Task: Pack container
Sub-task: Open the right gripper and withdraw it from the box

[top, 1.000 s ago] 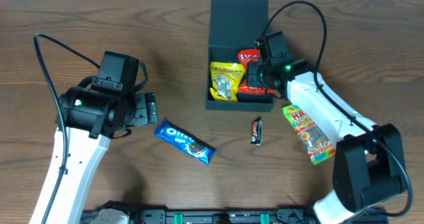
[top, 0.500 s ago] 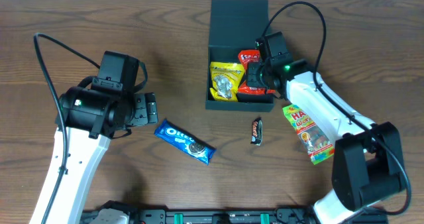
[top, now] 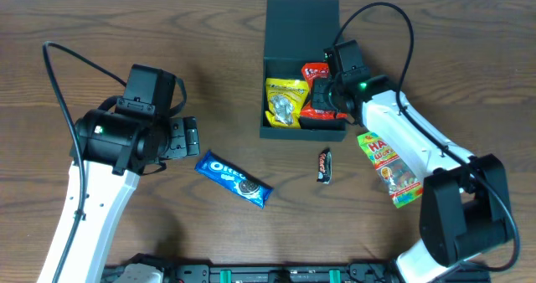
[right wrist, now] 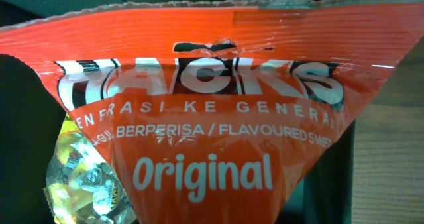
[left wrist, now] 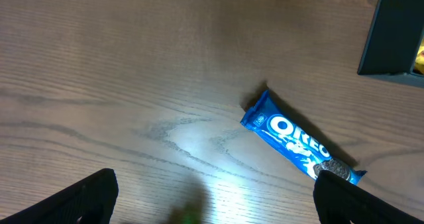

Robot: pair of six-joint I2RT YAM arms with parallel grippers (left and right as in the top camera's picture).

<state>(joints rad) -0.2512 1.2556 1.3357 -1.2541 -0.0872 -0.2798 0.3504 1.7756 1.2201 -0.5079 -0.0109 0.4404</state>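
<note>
The container (top: pixel 302 133) encloses the fingers of the right gripper (top: pixel 322 95), which pinch a red packet (right wrist: pixel 205 138) just beside a yellow packet (top: pixel 285 101) inside it, while well apart the left gripper (left wrist: pixel 215 201) hangs spread wide and empty, a blue Oreo packet (left wrist: pixel 301 144) lying just ahead of its fingers on the wooden table (left wrist: pixel 132 65).

This looks like a robotics lab bench. A wood-grain table (top: pixel 209 32) carries a left arm (top: pixel 92 195) and a right arm (top: pixel 410 132), both white and black. Black cables (top: pixel 52 75) trail loose, and a mounting rail (top: pixel 268 275) runs along the near edge. Test items lie out: a container (top: pixel 301 23), an orange snack packet (right wrist: pixel 199 118) and an Oreo pack (top: pixel 234 178).
</note>
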